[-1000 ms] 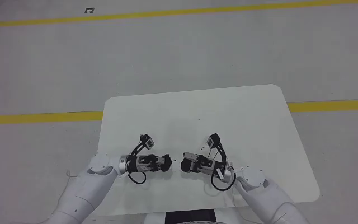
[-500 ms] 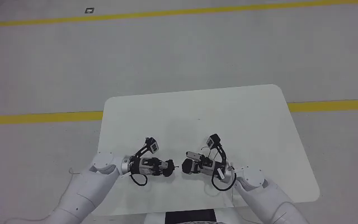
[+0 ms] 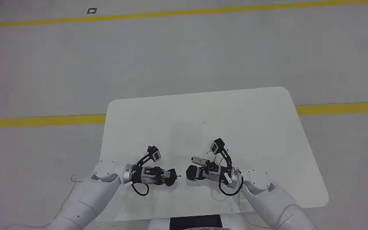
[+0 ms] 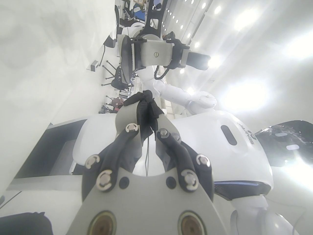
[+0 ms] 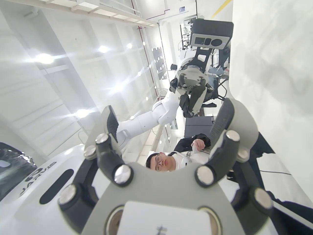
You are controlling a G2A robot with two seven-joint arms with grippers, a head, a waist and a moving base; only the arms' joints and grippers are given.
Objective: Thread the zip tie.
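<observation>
My left gripper [image 3: 174,176] hangs just above the white table [image 3: 230,115] near its front edge, pointing at my right gripper [image 3: 188,172] a short gap away. In the left wrist view the left gripper [image 4: 146,101] is shut, black pads pressed together on a thin dark zip tie [image 4: 147,152] that trails back between the fingers. My right gripper [image 5: 166,121] is open with nothing between its fingers. The left gripper [image 5: 189,112] appears beyond it, shut. From the left wrist the right gripper [image 4: 126,59] is seen side-on, farther off.
The table's front edge lies close under both arms. The wide back part of the tabletop is bare white. Yellow floor lines [image 3: 52,121] run behind and beside the table.
Both grippers have drifted toward the table's front edge, the left one more. They still face each other with a small gap. Left stays shut, right stays open.
</observation>
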